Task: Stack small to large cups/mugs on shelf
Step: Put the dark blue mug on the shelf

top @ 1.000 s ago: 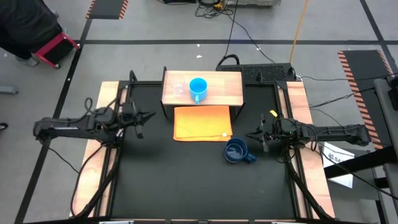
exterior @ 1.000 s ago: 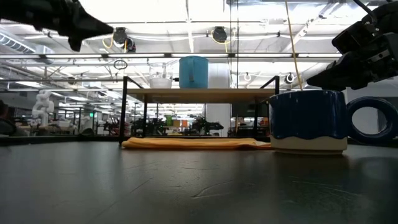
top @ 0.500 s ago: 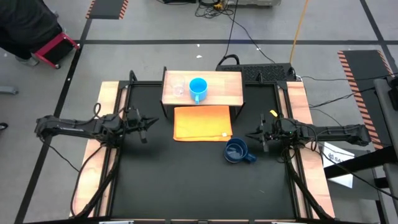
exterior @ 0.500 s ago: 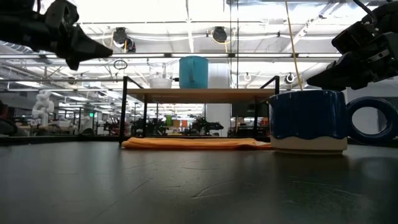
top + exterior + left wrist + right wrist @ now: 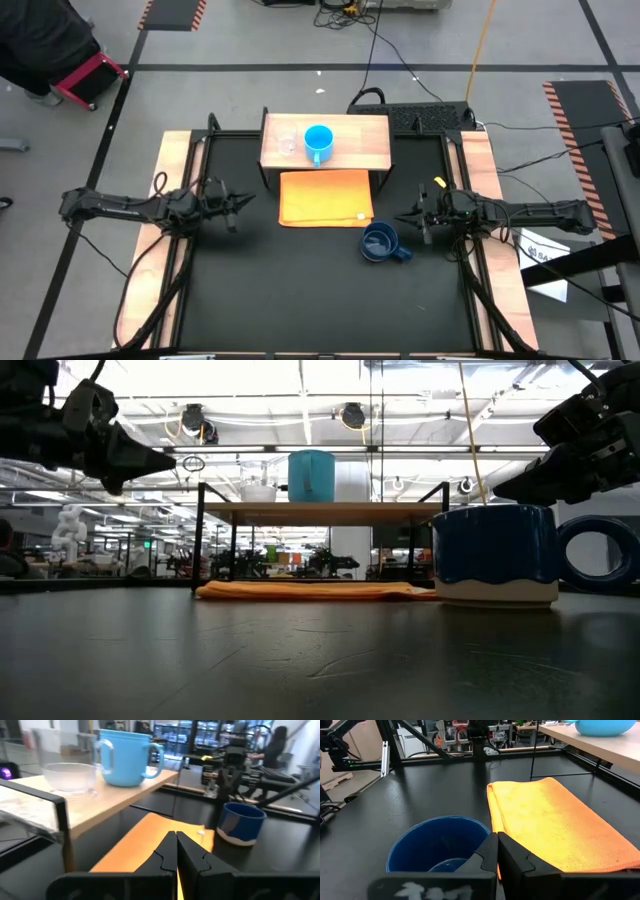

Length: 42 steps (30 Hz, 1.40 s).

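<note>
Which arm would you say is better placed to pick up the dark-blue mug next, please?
Right: its shut pincer sits just beside the dark-blue mug, while the left pincer is across the orange cloth.

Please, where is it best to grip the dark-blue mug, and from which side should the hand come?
Probably the rim wall of the dark-blue mug, taken from above. It stands upright and open-topped, its handle pointing toward the right hand, with bare mat around it.
</note>
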Each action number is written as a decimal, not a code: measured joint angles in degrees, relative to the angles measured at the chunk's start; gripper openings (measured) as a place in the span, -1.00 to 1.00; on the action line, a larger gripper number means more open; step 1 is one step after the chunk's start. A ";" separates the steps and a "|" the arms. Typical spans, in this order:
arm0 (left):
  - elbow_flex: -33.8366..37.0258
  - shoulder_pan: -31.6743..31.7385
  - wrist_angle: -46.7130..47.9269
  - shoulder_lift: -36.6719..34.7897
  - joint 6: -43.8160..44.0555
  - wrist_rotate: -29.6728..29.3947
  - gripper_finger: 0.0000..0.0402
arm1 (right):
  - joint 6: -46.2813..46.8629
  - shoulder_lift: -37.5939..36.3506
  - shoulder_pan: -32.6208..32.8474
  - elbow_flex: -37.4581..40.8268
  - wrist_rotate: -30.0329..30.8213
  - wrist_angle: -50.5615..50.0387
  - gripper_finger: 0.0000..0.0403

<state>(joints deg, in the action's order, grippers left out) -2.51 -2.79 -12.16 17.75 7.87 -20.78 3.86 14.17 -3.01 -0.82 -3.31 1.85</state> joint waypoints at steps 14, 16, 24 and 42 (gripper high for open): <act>0.44 0.02 4.45 -0.27 -5.83 2.69 -1.00 | -0.19 -0.02 0.00 0.00 0.00 0.00 -1.00; 0.44 0.02 5.16 -0.25 -5.79 2.69 -1.00 | -0.41 -0.01 0.01 -0.02 0.00 0.00 -1.00; 0.44 0.02 5.46 -0.25 -5.76 2.72 -1.00 | -1.84 -0.01 0.00 -0.02 0.00 0.04 -1.00; 0.44 0.02 4.91 -0.25 -5.89 5.14 -0.99 | -0.15 0.72 0.11 -1.04 -9.29 12.09 -1.00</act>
<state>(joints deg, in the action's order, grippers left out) -2.07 -2.76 -7.24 17.50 1.98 -15.64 3.70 14.89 -2.90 -1.86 -12.60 13.94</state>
